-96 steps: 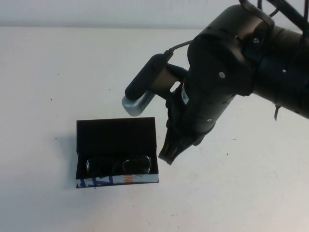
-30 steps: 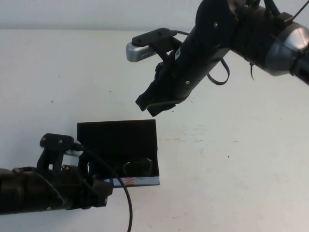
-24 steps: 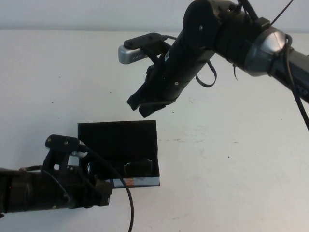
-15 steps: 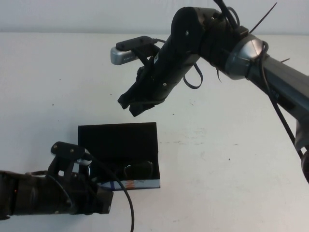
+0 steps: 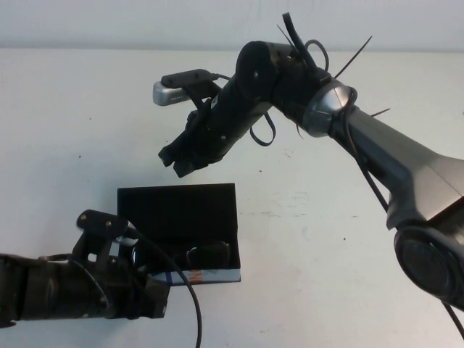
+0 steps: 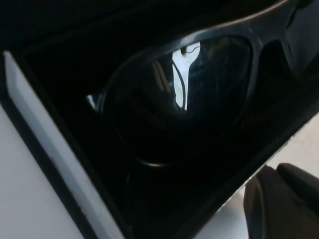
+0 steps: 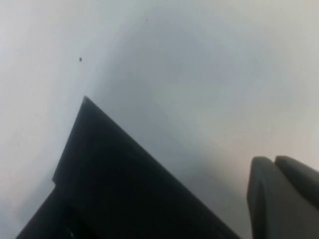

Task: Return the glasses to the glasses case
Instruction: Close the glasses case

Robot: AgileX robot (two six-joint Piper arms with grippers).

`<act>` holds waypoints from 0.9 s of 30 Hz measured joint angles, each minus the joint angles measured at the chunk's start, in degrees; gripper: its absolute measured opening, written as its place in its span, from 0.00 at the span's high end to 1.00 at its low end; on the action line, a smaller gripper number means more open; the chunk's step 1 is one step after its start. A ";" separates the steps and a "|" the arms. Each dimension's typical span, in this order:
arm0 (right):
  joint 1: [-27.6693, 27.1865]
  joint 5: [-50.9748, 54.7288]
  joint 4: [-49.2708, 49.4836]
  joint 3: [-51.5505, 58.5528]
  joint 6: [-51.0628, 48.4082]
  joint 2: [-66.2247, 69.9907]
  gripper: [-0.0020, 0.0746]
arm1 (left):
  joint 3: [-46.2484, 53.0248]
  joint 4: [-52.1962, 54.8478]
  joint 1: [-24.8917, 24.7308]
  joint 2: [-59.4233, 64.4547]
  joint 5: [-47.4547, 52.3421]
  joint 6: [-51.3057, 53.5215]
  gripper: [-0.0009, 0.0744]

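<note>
The glasses (image 5: 196, 254) lie inside the glasses case (image 5: 177, 206), which sits open on the white worktop (image 5: 72, 123) with its flap lid standing up at twelve o'clock and its blue-and-white printed edge toward six. The left tool (image 5: 148, 293) crowds the case's seven o'clock corner; the right tool (image 5: 180, 159) hovers above the worktop just beyond the lid's twelve o'clock edge, its fingers (image 7: 281, 191) pressed together with nothing between them.

The main risk, as a judgement, is at the lid. If the right tool comes down to flip the flap, closed fingers could slide off the thin edge or shove the light case toward the left arm. The left tool, so near the front wall, could tip or drag the case if it shifts. A lid swung down onto a frame that sits proud would not shut.

Much stays unclear. The left arm covers the case's left front corner and one lens in the high view. The left wrist view shows only one reflective lens and two dark fingertips (image 6: 279, 199), pressed together. Whether the temples are fully folded flat is lost in the black lining.
</note>
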 joint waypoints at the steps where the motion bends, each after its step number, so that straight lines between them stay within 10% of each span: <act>1: 0.00 0.30 0.12 -0.51 0.00 0.63 0.99 | 0.00 0.00 0.00 0.00 0.00 0.00 0.99; 27: 0.24 7.87 -2.81 -6.43 1.36 2.47 0.99 | 0.00 0.00 0.00 0.00 -0.82 0.00 0.99</act>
